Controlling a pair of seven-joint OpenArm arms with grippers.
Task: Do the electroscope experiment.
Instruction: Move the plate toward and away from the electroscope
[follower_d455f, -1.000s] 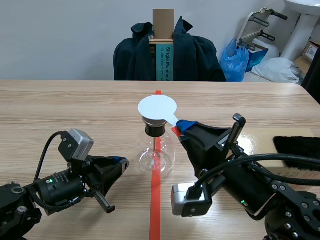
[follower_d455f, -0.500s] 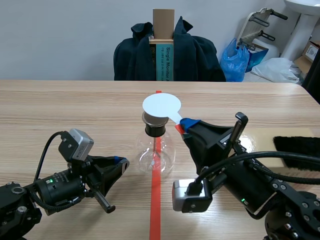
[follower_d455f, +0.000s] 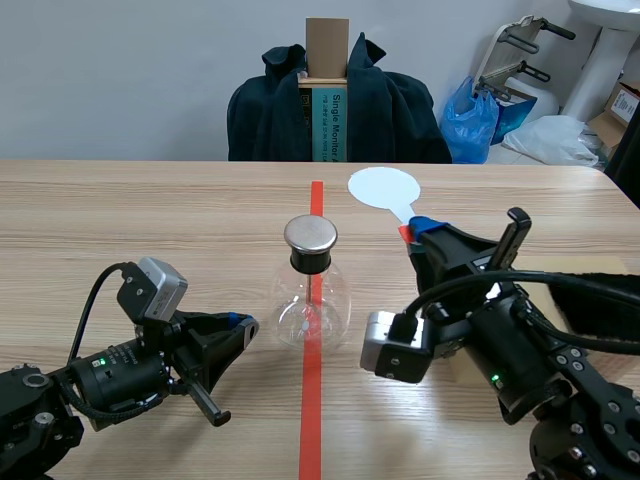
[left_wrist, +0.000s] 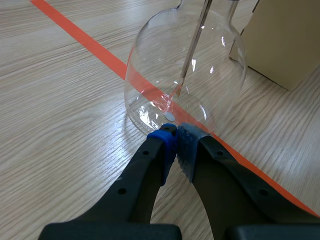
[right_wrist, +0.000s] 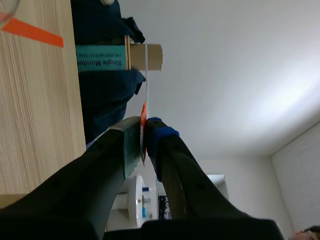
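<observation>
The wooden table (follower_d455f: 150, 210) carries everything, an orange-red mark running down its middle. The glass flask (follower_d455f: 311, 300) stands on that mark in mid-table. My right gripper (follower_d455f: 415, 228) is clenched on the handle of the white disc (follower_d455f: 384, 187), holding it raised, far and right of the flask; from my right wrist the disc shows edge-on between the pads. My left gripper (left_wrist: 176, 142) is pressed closed on nothing, low at the near left, its pads at the foot of the flask. Whether they touch the glass or stop just short, I can't tell. The flask's metal cap (follower_d455f: 310, 234) is bare, and a thin rod (left_wrist: 192, 47) hangs inside. I judge this is the step of taking the disc off the cap, with the two apart. Next I must carry the disc further right and higher, away from the flask.
</observation>
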